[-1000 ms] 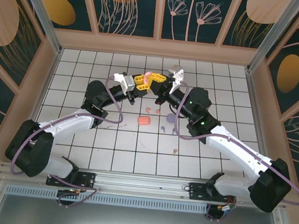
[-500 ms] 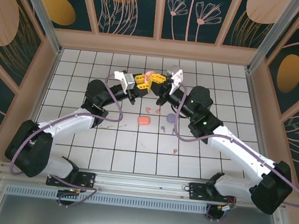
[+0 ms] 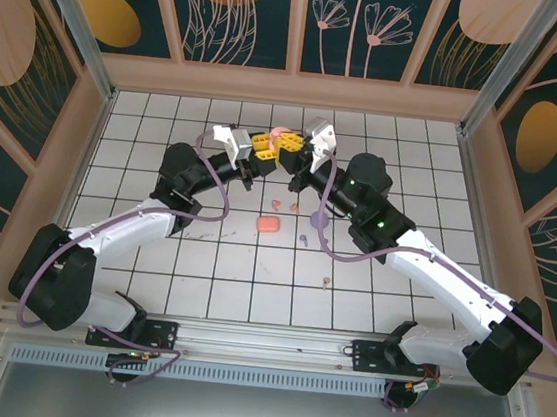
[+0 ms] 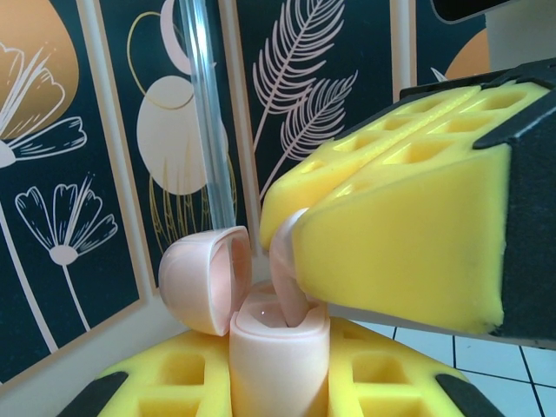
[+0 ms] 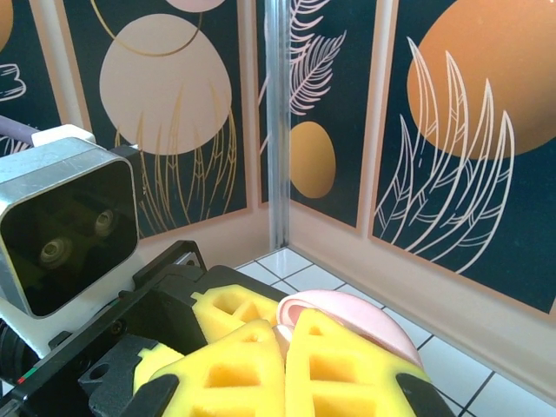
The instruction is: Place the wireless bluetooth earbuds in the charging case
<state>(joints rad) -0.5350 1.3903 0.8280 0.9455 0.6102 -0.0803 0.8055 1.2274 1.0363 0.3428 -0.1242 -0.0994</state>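
White tiled table (image 3: 152, 255), leafy wall panels (image 3: 230, 12): left gripper (image 3: 261, 149) clamps the open pink charging case (image 4: 278, 352), right gripper (image 3: 292, 152) pinches a pale pink earbud (image 4: 285, 261) at its socket (seemingly partly in); next, likely a gentle straight push.

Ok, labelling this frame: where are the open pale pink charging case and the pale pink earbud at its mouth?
Open pale pink charging case (image 4: 278, 360): left wrist view, front of its body.
Pale pink earbud (image 4: 284, 269): left wrist view, its exposed side.
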